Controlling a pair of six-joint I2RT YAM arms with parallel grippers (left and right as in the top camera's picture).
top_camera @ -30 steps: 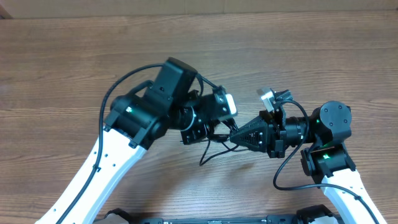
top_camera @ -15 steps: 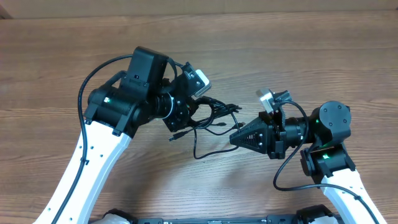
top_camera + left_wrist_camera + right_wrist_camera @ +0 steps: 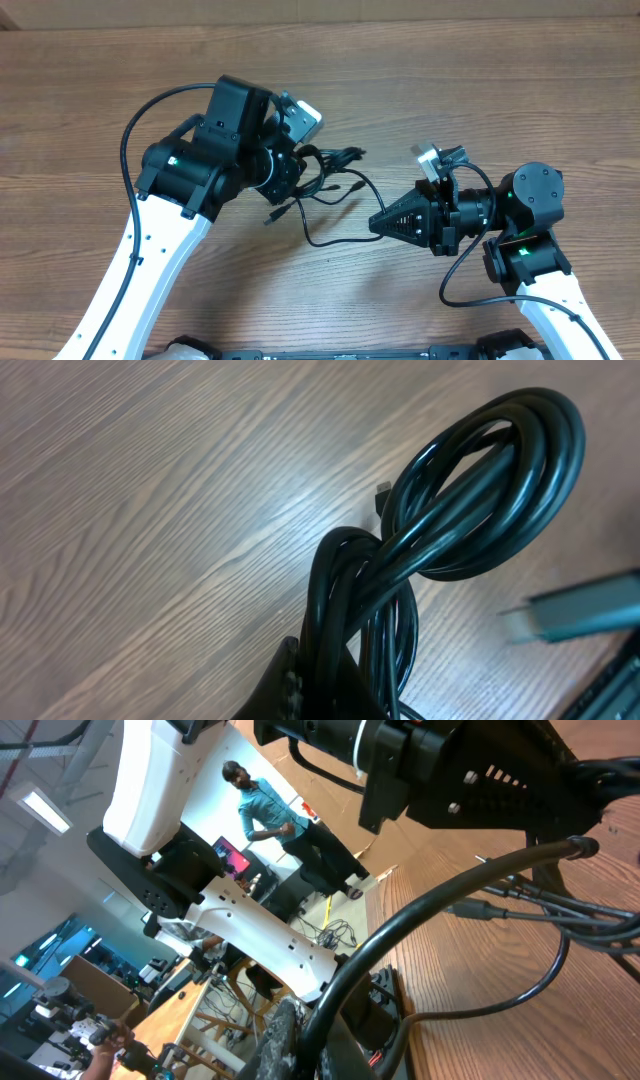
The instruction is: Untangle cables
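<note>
A bundle of thin black cables (image 3: 335,170) hangs from my left gripper (image 3: 298,178), which is shut on it above the table's middle. In the left wrist view the bundle forms a twisted loop (image 3: 480,490) rising from the gripper (image 3: 330,665), with a small plug (image 3: 381,495) behind it. One strand (image 3: 325,243) runs down from the bundle and right to my right gripper (image 3: 373,222), which is shut on it. In the right wrist view that cable (image 3: 450,910) sits pinched in the gripper (image 3: 315,1020). A loose plug end (image 3: 272,216) dangles below the left gripper.
The wooden table (image 3: 500,90) runs out to its far edge at the top of the overhead view. Thick black arm wires (image 3: 455,275) loop beside the left arm (image 3: 135,150) and the right arm. A blurred silver-grey piece (image 3: 580,610) shows at the right of the left wrist view.
My left gripper has pulled the bundle up and to the left, away from the right gripper. The strand between the two grippers has drawn out longer. The right arm has stayed still.
</note>
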